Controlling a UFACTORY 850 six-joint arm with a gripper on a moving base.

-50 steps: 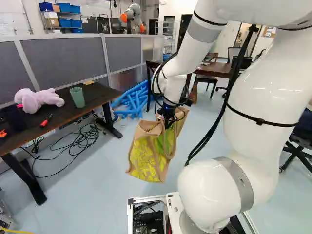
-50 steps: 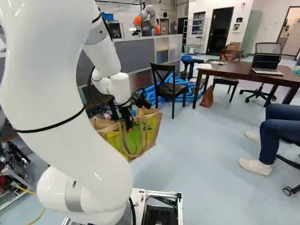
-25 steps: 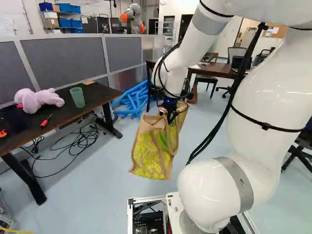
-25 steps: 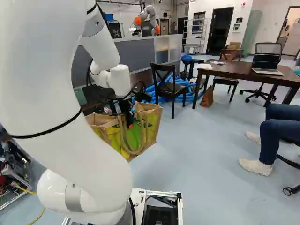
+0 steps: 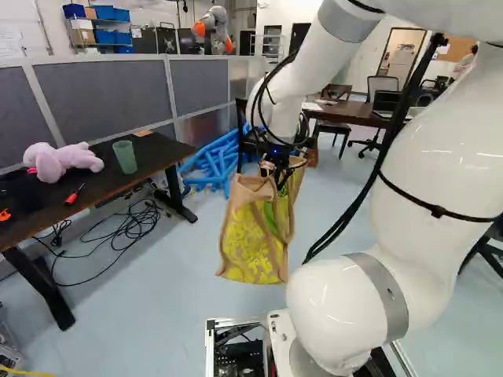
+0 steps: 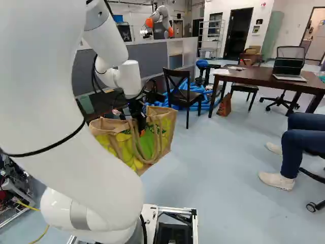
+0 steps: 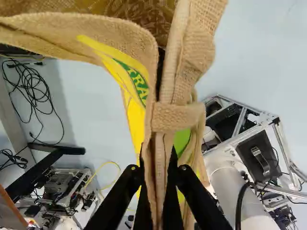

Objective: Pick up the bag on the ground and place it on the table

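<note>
The burlap tote bag (image 5: 255, 236) hangs at the centre of the left base view, yellow print on its side, pinched at its upper edge between both fingers of the gripper (image 6: 141, 128). It is apart from the dark bench (image 5: 106, 187) at the left of that view, which bears a pink plush toy (image 5: 61, 161), a green cup (image 5: 124, 156) and a red-handled screwdriver (image 5: 73, 195). Black cables (image 5: 130, 228) lie tangled on the floor (image 5: 177, 294) below the bench.

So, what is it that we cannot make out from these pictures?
- Inside bottom of the bag: hidden by its walls, all views.
- How deep the jaws grip: hidden by bag folds, wrist view.
- Near end of the dark table: cut off by the left base view's edge.
- Laptop screen, right base view: too small.
</note>
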